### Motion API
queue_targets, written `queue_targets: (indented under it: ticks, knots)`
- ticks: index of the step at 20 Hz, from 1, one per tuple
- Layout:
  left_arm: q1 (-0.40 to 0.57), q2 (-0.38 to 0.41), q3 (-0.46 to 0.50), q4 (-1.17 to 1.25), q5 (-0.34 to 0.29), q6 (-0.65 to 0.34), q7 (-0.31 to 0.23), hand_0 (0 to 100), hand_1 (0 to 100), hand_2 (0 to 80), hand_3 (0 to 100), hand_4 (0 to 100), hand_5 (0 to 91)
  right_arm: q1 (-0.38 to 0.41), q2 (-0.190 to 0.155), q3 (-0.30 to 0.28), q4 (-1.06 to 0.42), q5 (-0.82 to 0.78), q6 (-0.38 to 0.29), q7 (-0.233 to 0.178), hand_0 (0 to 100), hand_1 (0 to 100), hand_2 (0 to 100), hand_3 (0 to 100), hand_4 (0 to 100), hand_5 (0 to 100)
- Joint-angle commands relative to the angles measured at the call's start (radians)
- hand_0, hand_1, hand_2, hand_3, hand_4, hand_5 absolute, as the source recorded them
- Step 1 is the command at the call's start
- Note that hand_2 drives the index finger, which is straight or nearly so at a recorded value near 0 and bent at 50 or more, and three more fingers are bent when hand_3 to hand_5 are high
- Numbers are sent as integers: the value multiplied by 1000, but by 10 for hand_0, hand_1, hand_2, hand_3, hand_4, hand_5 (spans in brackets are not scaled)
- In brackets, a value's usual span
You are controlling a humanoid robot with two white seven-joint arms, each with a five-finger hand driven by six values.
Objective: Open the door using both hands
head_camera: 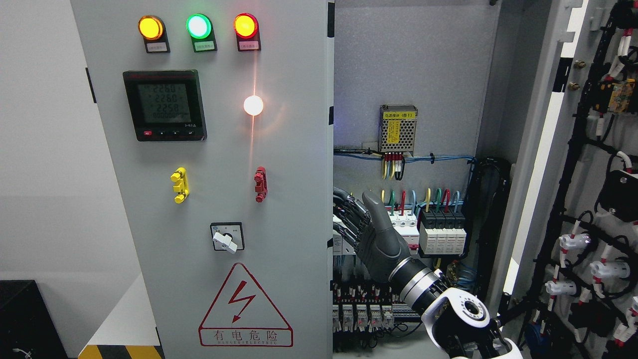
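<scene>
Right hand (371,234): dark grey, jointed fingers showing black linkages
Wrist: ribbed silver metal cuff
Forearm: glossy white shell, black round joint

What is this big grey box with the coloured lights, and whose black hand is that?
You are looking through a camera on a robot's head. The grey box is an electrical cabinet. Its left door is closed and carries four lamps, a small screen, a turning switch and a red lightning warning sign. The right door is already swung open, so you can see wires and rows of switches inside. The black hand is the robot's right hand, coming in from the lower right. Its fingers reach behind the edge of the closed door. The other hand is not in the picture.
</scene>
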Motion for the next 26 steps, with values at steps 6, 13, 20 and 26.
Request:
queue_targets:
  ticks: [6,13,20,26]
  knots:
    - [0,0,-32,0,0,0,-1,0,0,0,0,0,0,-35,0,-10,85,-3,2,79,190,0,0,0,0,0]
    - [0,0,-32,0,0,0,-1,0,0,0,0,0,0,-58,-12,-10,121,-5,0,126,190,0,0,0,0,0]
    - [0,0,-32,0,0,0,-1,0,0,0,0,0,0,-61,-17,-26,133,-5,0,131,191,0,0,0,0,0]
    - [0,0,-32,0,0,0,-1,0,0,0,0,0,0,-75,-16,-35,147,-5,0,169,190,0,0,0,0,0]
